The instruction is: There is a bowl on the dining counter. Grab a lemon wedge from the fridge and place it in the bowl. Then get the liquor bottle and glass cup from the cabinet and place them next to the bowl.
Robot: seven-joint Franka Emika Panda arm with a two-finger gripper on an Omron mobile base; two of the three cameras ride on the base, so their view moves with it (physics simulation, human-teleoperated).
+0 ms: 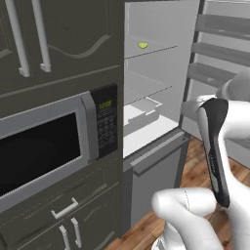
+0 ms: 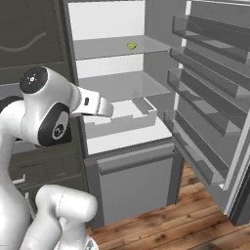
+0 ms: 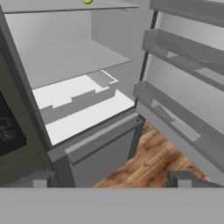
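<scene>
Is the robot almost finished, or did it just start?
Just started. The fridge door is already open. The lemon wedge still sits on an upper shelf, and the hand is open and empty, facing the shelves from below it. Grabbing the wedge, the bowl, the bottle and the cup are all left.

A lemon wedge (image 1: 142,45) (image 2: 131,46) is carried by the upper fridge shelf (image 1: 161,50) (image 2: 102,49). An open bin (image 2: 122,117) is seen lower down.
</scene>
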